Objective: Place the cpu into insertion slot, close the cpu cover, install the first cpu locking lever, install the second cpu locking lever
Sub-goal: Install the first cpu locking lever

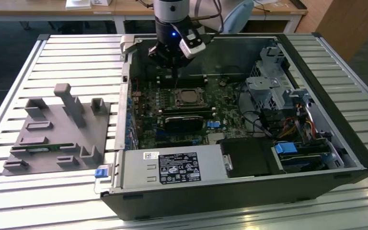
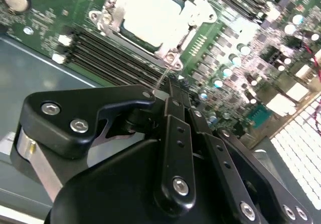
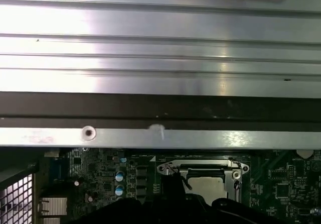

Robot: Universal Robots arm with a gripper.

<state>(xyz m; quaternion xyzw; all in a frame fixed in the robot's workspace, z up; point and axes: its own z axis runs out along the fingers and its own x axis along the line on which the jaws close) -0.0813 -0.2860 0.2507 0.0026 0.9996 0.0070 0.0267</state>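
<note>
While the tool (image 2: pixel 171 86), pinched narrow, hangs beside the cpu cover (image 2: pixel 113 19), locking lever (image 2: pixel 163 77) looks thin, springy: hold its free end.

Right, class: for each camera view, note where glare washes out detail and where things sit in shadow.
Exterior view: the slatted table gleams along its near edge, while the computer case is dim inside. Second wrist view: the cpu face is blown out white. First wrist view: the table's slats glare brightly, leaving the motherboard dark.
</note>
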